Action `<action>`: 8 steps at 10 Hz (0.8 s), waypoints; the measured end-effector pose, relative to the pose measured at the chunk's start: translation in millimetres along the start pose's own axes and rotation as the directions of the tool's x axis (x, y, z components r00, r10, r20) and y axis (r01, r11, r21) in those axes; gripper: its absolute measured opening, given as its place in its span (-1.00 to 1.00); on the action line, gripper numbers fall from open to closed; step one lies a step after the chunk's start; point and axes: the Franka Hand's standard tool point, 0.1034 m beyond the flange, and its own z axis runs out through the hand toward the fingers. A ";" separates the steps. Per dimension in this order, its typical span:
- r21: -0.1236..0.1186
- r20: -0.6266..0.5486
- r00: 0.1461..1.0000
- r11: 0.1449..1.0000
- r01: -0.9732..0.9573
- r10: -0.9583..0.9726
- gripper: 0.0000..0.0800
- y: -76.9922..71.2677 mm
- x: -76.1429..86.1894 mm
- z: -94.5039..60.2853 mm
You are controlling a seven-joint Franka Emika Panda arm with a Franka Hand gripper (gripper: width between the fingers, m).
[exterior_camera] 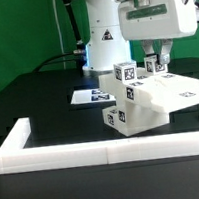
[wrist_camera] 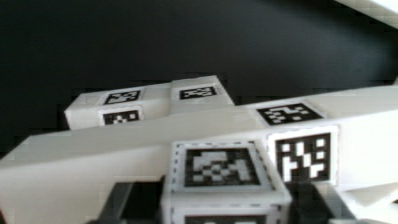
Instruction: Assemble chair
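Note:
The partly built white chair [exterior_camera: 153, 101] lies on the black table, its flat seat [wrist_camera: 107, 150] carrying blocky tagged legs [wrist_camera: 151, 105]. My gripper [exterior_camera: 154, 60] hangs right over the chair's top. In the wrist view my gripper [wrist_camera: 228, 205] has its dark fingers [wrist_camera: 118, 205] pressed on both sides of a white tagged leg block [wrist_camera: 222, 170], which stands against the seat. A further tagged block [exterior_camera: 128, 74] sticks up just to the exterior view's left of the gripper. The contact between the held leg and the seat is hidden.
The long low white border rail [exterior_camera: 93, 147] runs along the front and turns back at both ends. The marker board [exterior_camera: 90, 96] lies flat on the table, to the exterior view's left of the chair. The robot base [exterior_camera: 102, 37] stands behind.

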 end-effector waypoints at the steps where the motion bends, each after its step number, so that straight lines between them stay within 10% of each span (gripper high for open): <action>1: 0.003 0.007 0.993 0.993 -0.115 0.115 -0.28 -0.3 -1.5 0.0; 8: -0.001 0.034 0.876 0.876 -0.482 0.482 -0.28 -1.8 -8.3 0.3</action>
